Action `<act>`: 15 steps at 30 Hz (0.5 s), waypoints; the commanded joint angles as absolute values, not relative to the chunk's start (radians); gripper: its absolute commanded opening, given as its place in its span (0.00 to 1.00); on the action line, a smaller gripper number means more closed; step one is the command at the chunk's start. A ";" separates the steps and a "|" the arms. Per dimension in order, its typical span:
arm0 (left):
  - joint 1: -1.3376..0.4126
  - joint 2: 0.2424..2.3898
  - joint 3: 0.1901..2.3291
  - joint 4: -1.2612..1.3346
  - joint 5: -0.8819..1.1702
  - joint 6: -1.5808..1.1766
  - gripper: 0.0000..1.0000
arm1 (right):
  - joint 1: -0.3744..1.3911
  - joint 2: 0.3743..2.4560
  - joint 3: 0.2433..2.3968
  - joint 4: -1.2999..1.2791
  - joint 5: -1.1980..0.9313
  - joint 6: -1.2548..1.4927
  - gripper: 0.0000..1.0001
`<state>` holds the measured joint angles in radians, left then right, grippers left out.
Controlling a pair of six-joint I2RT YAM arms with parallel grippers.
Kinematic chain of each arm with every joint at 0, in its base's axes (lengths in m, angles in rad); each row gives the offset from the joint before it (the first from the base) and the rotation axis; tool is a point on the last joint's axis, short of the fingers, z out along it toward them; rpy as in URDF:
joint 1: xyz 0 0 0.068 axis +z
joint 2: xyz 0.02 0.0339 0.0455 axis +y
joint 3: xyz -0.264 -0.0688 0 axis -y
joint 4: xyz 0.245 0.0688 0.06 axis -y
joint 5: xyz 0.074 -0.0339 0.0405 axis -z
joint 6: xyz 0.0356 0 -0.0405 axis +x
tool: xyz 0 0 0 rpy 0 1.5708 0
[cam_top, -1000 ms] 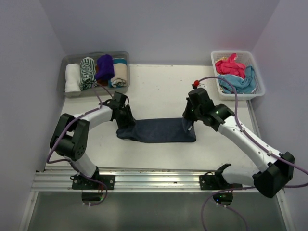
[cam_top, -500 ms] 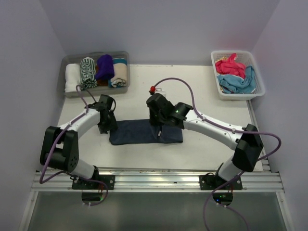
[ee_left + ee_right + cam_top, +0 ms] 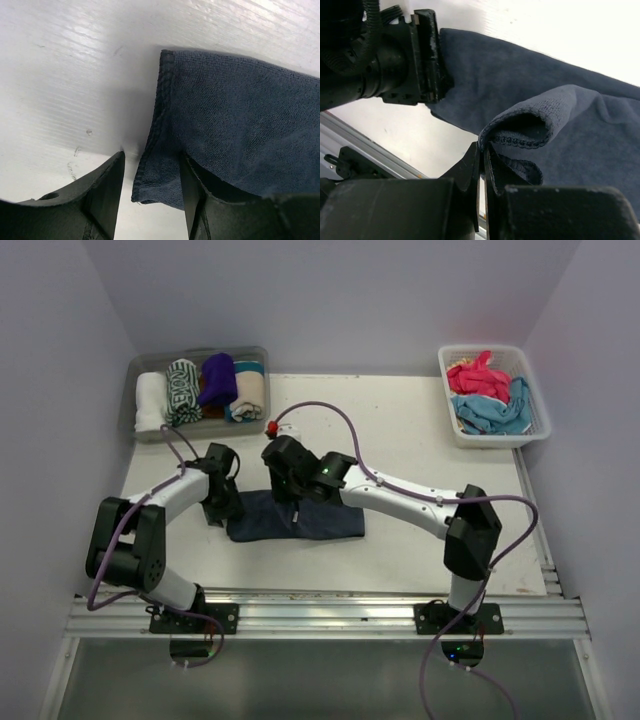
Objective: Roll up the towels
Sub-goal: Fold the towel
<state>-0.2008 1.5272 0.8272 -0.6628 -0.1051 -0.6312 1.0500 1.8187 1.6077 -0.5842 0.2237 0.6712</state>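
Observation:
A dark navy towel lies flat on the white table, with its right end lifted and carried over to the left. My right gripper is shut on that end's hemmed edge, and the cloth curls in a loop above the closed jaws. At the towel's left end, my left gripper stands open. The towel's corner lies between its fingers, with a gap of bare table beside the left one. The right wrist view shows the left gripper at the towel's far edge.
A clear tub at the back left holds rolled towels: white, green-patterned, purple and cream. A white lattice basket at the back right holds loose pink and light blue towels. A metal rail runs along the near edge.
My right gripper has swept left across the table with the towel's right end, folding it over the rest. The towel and the left gripper have shifted a little to the left.

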 commanded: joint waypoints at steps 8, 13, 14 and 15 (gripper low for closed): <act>-0.129 1.460 0.861 -0.675 -0.089 -0.581 0.52 | 1.086 1.999 1.807 -0.551 0.164 0.653 0.00; -0.127 1.483 0.845 -0.658 -0.069 -0.581 0.52 | 1.094 2.074 1.859 -0.557 0.146 0.657 0.00; -0.127 1.486 0.842 -0.655 -0.068 -0.581 0.52 | 1.095 2.083 1.874 -0.557 0.144 0.657 0.00; -0.127 1.489 0.839 -0.650 -0.064 -0.581 0.52 | 1.094 2.094 1.882 -0.557 0.141 0.657 0.00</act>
